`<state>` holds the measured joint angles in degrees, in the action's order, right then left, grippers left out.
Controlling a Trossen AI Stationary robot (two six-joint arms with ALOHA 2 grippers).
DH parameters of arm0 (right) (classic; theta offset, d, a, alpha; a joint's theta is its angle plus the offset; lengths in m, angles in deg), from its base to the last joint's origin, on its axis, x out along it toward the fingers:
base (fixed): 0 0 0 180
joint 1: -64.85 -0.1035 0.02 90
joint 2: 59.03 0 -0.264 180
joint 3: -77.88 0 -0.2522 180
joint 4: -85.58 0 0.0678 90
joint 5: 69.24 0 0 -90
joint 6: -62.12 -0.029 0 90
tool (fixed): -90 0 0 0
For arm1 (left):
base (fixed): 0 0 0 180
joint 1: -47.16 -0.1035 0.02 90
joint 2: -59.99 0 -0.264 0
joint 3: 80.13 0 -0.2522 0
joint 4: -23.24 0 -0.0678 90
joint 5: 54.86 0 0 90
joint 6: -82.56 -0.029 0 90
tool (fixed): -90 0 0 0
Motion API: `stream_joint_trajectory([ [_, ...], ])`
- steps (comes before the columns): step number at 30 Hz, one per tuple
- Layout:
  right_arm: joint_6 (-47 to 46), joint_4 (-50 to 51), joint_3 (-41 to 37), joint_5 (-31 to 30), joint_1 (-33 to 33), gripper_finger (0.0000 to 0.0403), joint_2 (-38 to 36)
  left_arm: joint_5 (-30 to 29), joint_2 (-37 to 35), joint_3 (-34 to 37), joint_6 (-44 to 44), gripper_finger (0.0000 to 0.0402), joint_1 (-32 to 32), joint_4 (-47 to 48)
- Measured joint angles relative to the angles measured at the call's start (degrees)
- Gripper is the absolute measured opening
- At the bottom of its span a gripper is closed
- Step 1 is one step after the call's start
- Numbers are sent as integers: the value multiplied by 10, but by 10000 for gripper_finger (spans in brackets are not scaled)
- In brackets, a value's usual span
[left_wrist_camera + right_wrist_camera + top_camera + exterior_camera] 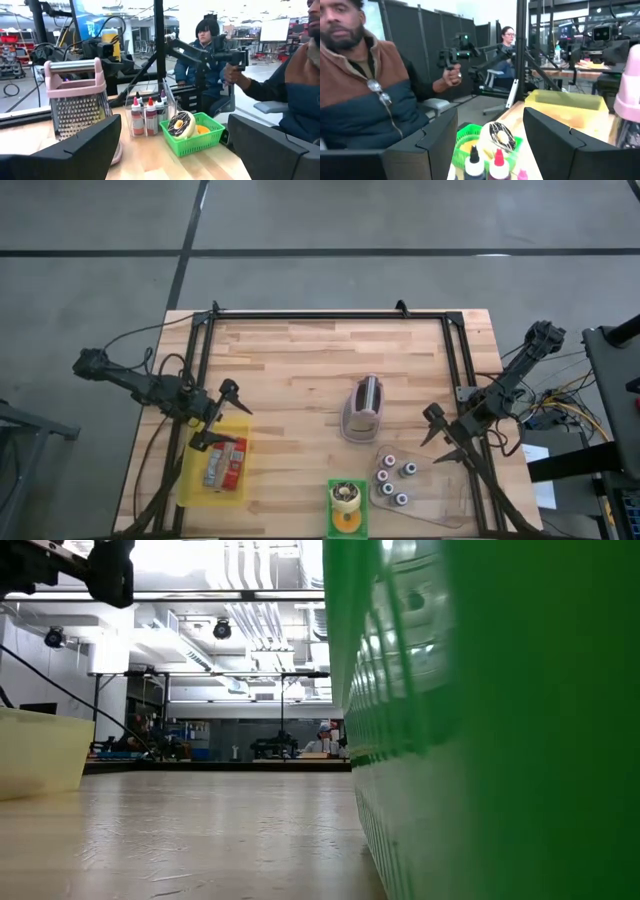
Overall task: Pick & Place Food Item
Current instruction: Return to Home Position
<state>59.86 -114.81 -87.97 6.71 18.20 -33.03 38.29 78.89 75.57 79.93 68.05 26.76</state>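
Green bin, nearest the front edge and directly before the cheese grater, holds the black donut. Right-front of the grater, the transparent bin holds the food colouring bottles. Left-front of it, the yellow bin holds packets. No loose food lies on the table, so placing appears complete and only parking the arms is left. Left gripper, left of the grater, and right gripper, right of it, have fingers spread, empty. Nothing obstructs either. People sit beyond the table.

wooden table, black frame rail, seated person, grey floor
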Motion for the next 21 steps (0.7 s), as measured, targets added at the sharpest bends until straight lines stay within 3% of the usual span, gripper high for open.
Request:
stream_joint_trajectory([
  [5, -4, 18, 1, 6, 0, 221, -8, -4, -1, 24, 4, 369, -1, -49],
  [10, 10, 19, 1, 10, 0, 221, -8, -3, 0, 92, 13, 369, -1, -149],
  [21, 12, 18, 1, 35, 0, 221, -8, 16, 2, 102, 20, 369, -3, -123],
])
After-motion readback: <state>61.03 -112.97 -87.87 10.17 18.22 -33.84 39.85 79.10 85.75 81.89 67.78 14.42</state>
